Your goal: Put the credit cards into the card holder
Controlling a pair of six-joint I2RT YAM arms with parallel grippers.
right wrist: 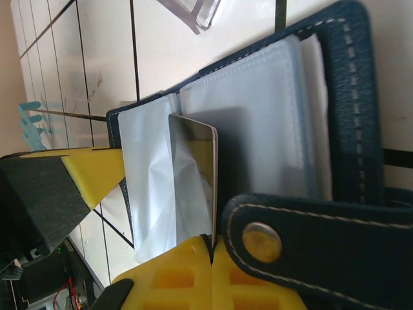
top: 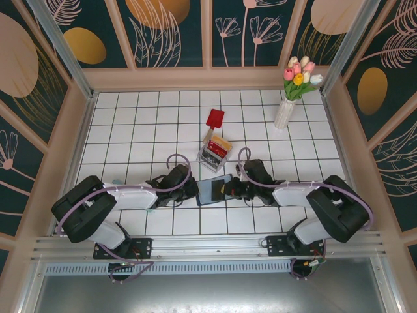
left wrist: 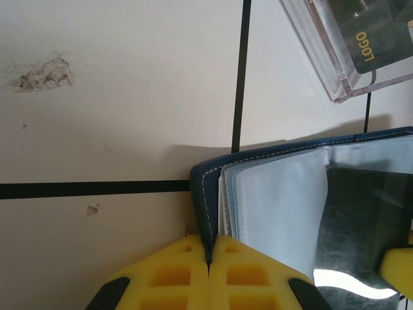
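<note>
From high on the near side you look down; both wrist cameras closely share the card holder (right wrist: 352, 97).

1. dark navy folding wallet (left wrist: 205, 194) – rt side cut off by frame edge (left wrist view).
2. clear plastic box (left wrist: 319, 61) – top cut off; cards inside (top: 219, 145) too small to count from top cam.
3. thin rectangular card (right wrist: 193, 168) – face colour unclear, lower corner hidden btwn right gripper (right wrist: 211, 248) fingers.

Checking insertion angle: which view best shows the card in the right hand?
Right wrist: the thin glossy gold-edged plastic card sits angled over the navy stitched wallet's clear sleeves. Left wrist shows part of its dark face; top view, a small dark rectangle.
</note>
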